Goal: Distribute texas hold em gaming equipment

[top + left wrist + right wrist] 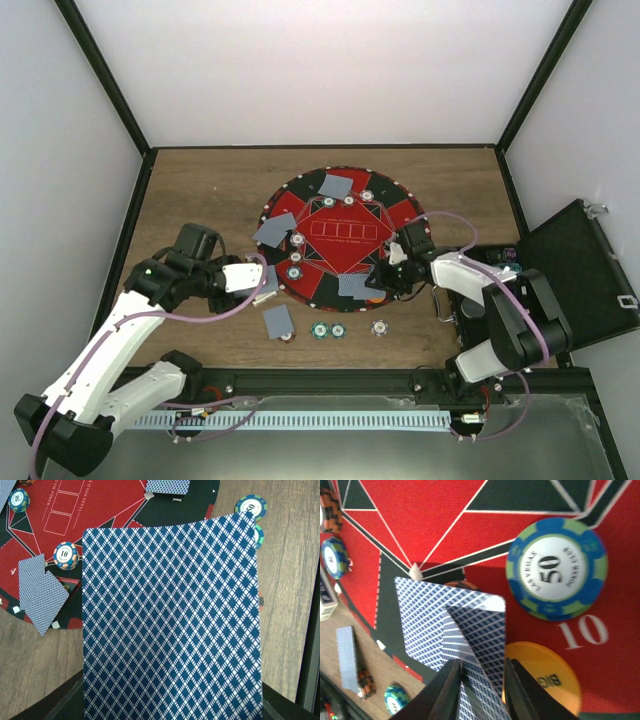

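Note:
A blue-diamond-backed playing card (pixel 170 620) fills the left wrist view, and my left gripper (pixel 262 287) is shut on it at the mat's left rim; its fingers are hidden under the card. My right gripper (pixel 482 662) hangs over the mat's lower right with its jaws apart. A tilted card (pixel 480 645) stands between them, leaning on the left finger, above a flat card (pixel 430 615). Beside them lie an orange disc (pixel 545 680) and a blue-green 50 chip (pixel 556 575). More cards (pixel 336 186) and chips (pixel 296 257) lie on the red-and-black mat (pixel 340 235).
On the wood in front of the mat lie a card (pixel 278 321) and four chips (pixel 329 329). An open black case (pixel 570 260) stands at the right. White walls with black frame bars close in the table.

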`<state>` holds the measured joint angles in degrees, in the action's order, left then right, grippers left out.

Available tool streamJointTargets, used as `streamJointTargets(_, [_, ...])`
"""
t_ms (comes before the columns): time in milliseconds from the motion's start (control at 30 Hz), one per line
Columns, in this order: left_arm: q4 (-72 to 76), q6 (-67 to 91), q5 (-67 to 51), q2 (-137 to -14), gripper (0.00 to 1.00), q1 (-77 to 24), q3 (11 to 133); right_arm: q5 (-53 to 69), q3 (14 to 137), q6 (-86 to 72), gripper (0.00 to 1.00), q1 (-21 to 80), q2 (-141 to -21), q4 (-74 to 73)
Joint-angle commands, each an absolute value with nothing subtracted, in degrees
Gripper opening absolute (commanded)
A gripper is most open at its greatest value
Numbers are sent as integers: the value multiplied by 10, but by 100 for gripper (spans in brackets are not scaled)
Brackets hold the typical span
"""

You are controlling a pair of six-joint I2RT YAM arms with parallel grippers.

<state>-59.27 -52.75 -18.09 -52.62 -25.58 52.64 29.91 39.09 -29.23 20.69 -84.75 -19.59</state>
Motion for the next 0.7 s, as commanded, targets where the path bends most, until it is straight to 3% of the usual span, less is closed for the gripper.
streamJointTargets(0, [-591, -536, -192, -514, 5, -255, 526, 208, 432, -272, 33, 202, -813, -269])
streamJointTargets(500, [-592, -536, -193, -515, 5, -255, 529, 120, 561, -293, 65, 222, -758, -375])
streamJointTargets(667, [-591, -533, -196, -520, 5, -255, 531, 274, 566, -367, 76, 275, -720, -280])
